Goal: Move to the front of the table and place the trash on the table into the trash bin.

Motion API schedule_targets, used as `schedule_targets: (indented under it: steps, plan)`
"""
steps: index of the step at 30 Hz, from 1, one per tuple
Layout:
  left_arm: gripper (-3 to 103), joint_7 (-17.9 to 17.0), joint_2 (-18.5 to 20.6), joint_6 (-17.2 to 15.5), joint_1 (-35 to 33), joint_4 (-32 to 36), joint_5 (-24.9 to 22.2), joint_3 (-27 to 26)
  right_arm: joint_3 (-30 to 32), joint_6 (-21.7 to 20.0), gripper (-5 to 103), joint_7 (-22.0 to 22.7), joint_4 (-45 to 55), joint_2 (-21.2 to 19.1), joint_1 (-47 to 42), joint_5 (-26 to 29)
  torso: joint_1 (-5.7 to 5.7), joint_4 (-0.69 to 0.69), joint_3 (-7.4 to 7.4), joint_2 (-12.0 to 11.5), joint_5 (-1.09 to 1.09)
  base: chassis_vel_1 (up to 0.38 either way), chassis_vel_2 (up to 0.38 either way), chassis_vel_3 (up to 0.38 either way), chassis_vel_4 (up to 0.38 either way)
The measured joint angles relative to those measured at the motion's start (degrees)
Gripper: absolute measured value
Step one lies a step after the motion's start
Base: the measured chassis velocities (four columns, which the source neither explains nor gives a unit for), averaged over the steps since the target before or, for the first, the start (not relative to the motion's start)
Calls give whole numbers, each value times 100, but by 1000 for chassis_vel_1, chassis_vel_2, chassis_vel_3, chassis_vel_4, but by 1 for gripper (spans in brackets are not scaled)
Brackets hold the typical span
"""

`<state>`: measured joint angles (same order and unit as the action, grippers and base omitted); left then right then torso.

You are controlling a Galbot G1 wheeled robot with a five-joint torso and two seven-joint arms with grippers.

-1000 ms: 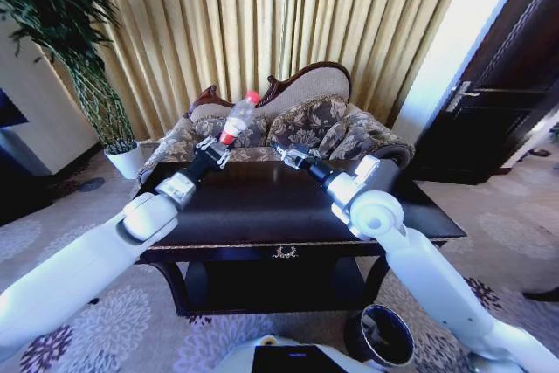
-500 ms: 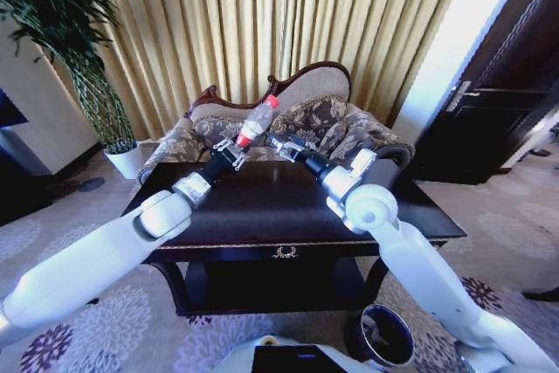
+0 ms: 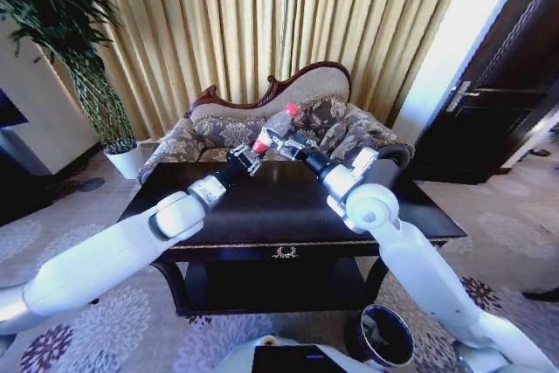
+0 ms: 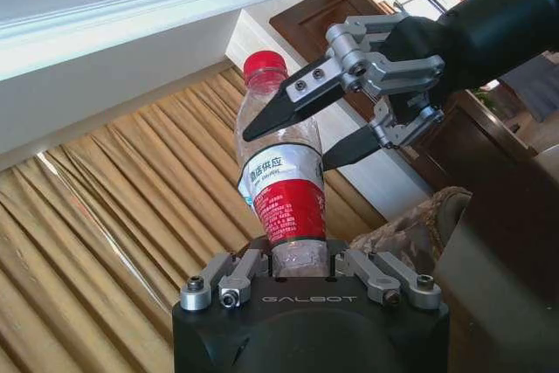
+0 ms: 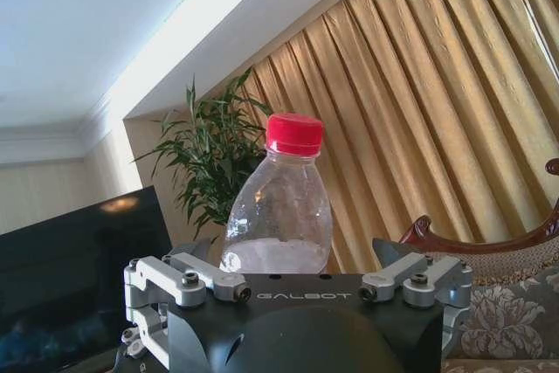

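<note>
1. Above the far half of the black table, my left gripper is clamped on the base of the plastic bottle, which stands tilted with its red cap upward.
2. My right gripper has its fingers spread wide on either side of the bottle's upper body; I judge this a hand-over, with no contact made yet.
3. To do it well, I should close the right fingers on the clear shoulder above the label, square to the bottle, and not on the cap.
4. My left should loosen only once the right grip feels firm; thin plastic can buckle or slip.
5. The trash bin sits on the carpet at my right, near the table's front corner, so the right arm suits the drop.
</note>
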<state>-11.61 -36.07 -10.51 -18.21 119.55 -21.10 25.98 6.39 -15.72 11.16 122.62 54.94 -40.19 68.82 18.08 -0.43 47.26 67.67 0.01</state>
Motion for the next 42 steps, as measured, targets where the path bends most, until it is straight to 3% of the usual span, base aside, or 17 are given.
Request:
schedule_targets:
  steps: [12, 17, 20, 22, 24, 26, 32, 38, 39, 41, 42]
  plan:
    - [28, -38, -179, -77, 116, -16, -29, 218, 101, 1, 99, -9, 92, -44, -168, -137, 0, 0, 0, 0, -1, 0, 0, 0, 0]
    - [28, -43, -178, -84, 117, 1, -29, 275, 136, 35, 85, -13, 113, -99, -191, -165, -1, 1, 0, 0, -1, 0, 0, 0, 0]
    - [28, -54, -191, -87, 117, 8, -29, 315, 171, 48, 70, -11, 120, -116, -221, -171, 0, 0, 0, 0, -1, 0, 0, 0, 0]
    - [28, -57, -193, -87, 117, 8, -28, 316, 175, 49, 70, -11, 123, -117, -227, -172, 0, 0, 0, 0, -1, 0, 0, 0, 0]
    - [28, -71, -195, -89, 112, 9, -29, 331, 198, 51, 53, -16, 148, -129, -273, -182, 0, 0, 0, 0, -1, 0, 0, 0, 0]
    - [28, -77, -197, -89, 109, 9, -28, 333, 211, 51, 53, -18, 157, -130, -290, -187, 0, 0, 0, 0, -1, 0, 0, 0, 0]
    - [28, -90, -202, -90, 81, 15, -42, 334, 276, 58, 37, -136, 164, -149, -382, -327, 0, 0, 0, 0, -1, 0, 0, 0, 0]
    - [26, -81, -202, -139, 28, 30, -86, 281, 315, 59, 35, -173, 179, -162, -438, -370, -1, 0, 0, 0, -1, 0, 0, 0, 0]
    - [32, -79, -210, -152, 26, 26, -118, 252, 331, 61, 35, -177, 182, -177, -443, -369, 0, 0, -1, 0, -1, 0, 0, 0, 0]
    - [32, -80, -211, -153, 28, 22, -121, 247, 335, 61, 35, -177, 182, -180, -443, -369, 0, 0, 0, 0, -1, 0, 0, 0, 0]
    - [37, -80, -218, -155, 39, -2, -123, 235, 363, 65, 34, -177, 180, -187, -443, -370, 0, 0, 0, 0, -1, 0, 0, 0, 0]
